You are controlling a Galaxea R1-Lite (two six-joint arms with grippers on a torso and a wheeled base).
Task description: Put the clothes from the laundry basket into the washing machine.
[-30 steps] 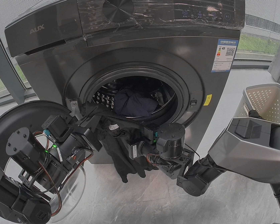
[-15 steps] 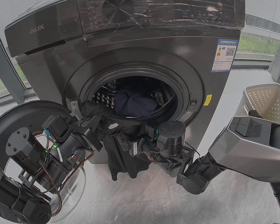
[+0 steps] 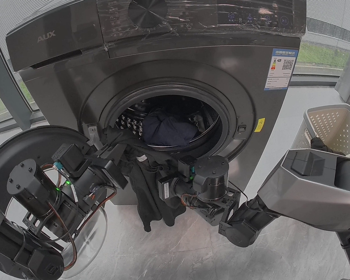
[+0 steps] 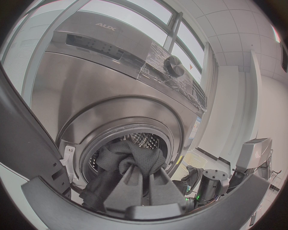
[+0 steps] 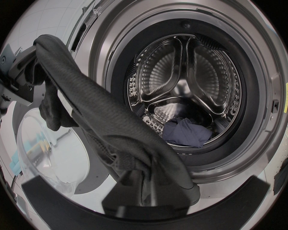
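- The washing machine [image 3: 165,63] stands with its round door [image 3: 25,152] swung wide to 8 o'clock of the drum mouth [image 3: 227,111], so the whole ring is unobstructed from 9 o'clock over the top to 5 o'clock.
- A black garment [image 3: 147,188] is stretched between both grippers along the mouth's lower rim, from 8 o'clock to 6 o'clock. Its loose part hangs down the front panel, outside the lip.
- The left gripper [image 4: 147,172] has its fingers pressed together on a bunched edge of that garment. It sits at 8 o'clock, between rim and door hinge.
- The right gripper [image 5: 148,182] is closed to a narrow slit with cloth draped over its fingers, just below the lip at 6 o'clock.
- A navy garment [image 3: 167,128] lies on the drum floor just behind the lip, with open drum above it.
- The laundry basket [image 3: 337,126] stands at 4 o'clock of the machine, well apart, with a dark cloth [image 4: 193,176] at its rim.
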